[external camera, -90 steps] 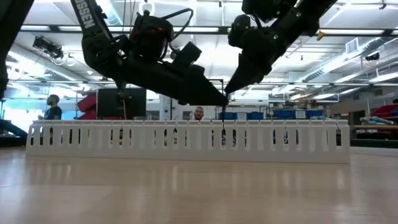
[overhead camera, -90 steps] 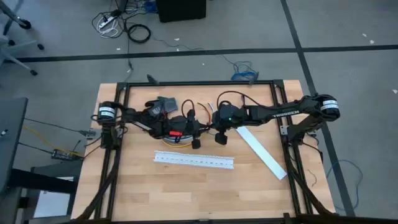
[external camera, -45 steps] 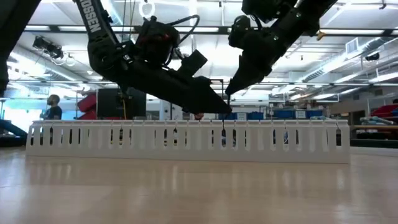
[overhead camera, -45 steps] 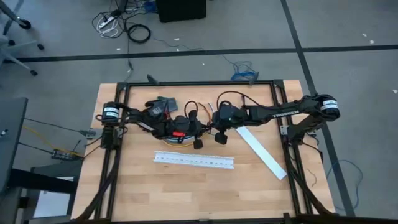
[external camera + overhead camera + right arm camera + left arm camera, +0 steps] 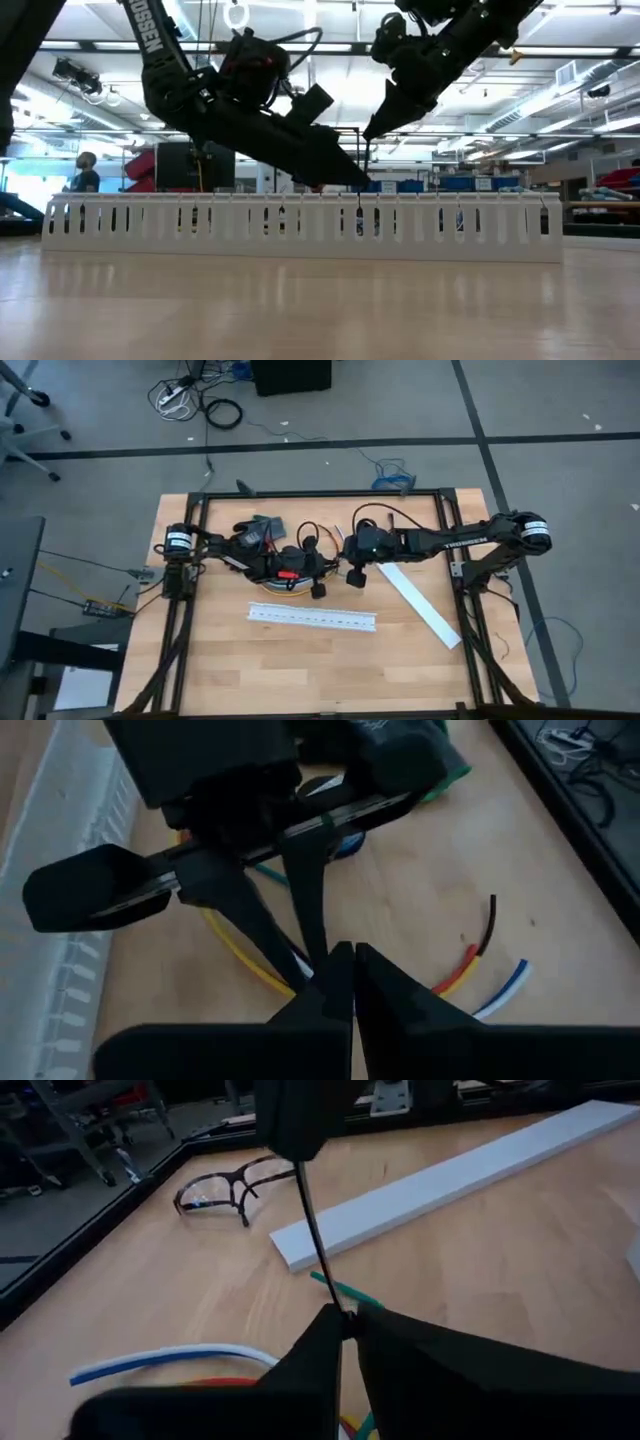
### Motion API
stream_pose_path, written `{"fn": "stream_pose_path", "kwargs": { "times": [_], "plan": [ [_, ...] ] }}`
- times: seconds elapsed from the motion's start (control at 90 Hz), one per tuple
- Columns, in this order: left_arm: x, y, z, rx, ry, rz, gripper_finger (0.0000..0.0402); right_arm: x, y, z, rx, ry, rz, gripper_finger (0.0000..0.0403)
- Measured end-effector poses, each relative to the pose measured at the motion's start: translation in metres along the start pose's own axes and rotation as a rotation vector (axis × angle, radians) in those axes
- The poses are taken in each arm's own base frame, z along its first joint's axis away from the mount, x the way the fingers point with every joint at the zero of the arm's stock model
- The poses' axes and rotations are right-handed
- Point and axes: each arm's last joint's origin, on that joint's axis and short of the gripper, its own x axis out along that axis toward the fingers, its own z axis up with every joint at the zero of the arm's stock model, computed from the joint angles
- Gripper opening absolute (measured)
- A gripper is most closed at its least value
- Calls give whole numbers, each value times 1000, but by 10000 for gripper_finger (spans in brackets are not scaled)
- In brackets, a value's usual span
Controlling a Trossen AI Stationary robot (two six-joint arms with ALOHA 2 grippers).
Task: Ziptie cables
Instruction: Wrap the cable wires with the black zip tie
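The ziptie [image 5: 312,1230] is a thin black strap stretched between my two grippers, above the middle of the table. My left gripper [image 5: 325,571] is shut on one end and my right gripper [image 5: 345,563] on the other. In the low view the right gripper [image 5: 371,131] stands higher than the left gripper [image 5: 362,182]. The cables lie loose on the table below them: a blue-white wire [image 5: 170,1361], a green one [image 5: 345,1292], a yellow one [image 5: 236,952], and black, orange and blue-white ends [image 5: 487,963]. My left gripper pinches the ziptie's lower end [image 5: 344,1316] between its two fingertips, coming slanting down from the table's left. The strap rises from the fingers, clear of the table. My right gripper pinches the ziptie's upper end [image 5: 322,952] at its fingertips, slanting down from the table's right.
A long white slotted channel [image 5: 312,618] lies nearer the table's front edge. A flat white bar [image 5: 420,605] lies slanted at the right. A pair of glasses [image 5: 238,1179] rests near the far edge. A dark bundle [image 5: 264,528] sits at the back left.
My left gripper has dropped a little and shifted slightly toward the table's right. My right gripper has risen a little. Both stay shut on the ziptie, and the stretch of strap between them now shows longer.
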Motion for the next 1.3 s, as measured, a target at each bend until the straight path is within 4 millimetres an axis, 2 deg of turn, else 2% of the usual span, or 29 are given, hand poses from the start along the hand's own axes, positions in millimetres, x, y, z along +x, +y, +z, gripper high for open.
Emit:
{"fn": "stream_pose_path", "kwargs": {
  "times": [0.378, 1.3],
  "plan": [
    [0, 0, 0, -7, 1, -2, 16, -3, -4, 2, -10, -15, -39, 0],
    [0, 0, 0, -9, 2, -1, 16, -8, -11, 18, -71, -148, -300, 0]
  ]
}}
